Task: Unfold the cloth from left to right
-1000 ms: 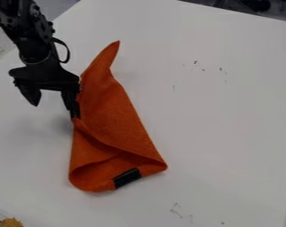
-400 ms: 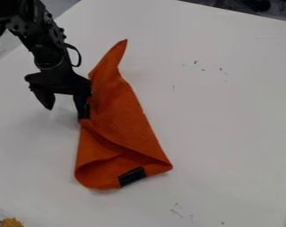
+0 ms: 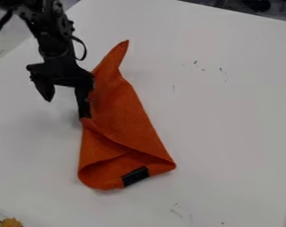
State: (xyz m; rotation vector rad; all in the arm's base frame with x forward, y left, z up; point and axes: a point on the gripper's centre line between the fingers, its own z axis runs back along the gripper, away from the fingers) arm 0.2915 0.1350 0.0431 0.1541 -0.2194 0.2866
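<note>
Apparently, most unfolding is left: the orange cloth lies folded, the gripper spread at its left edge.

Around the orange cloth, free room is stretching across the surface from one to five o'clock. The tool is blocking the ten o'clock side, touching the cloth; a yellowish-brown object is obstructing the far seven o'clock corner.
</note>
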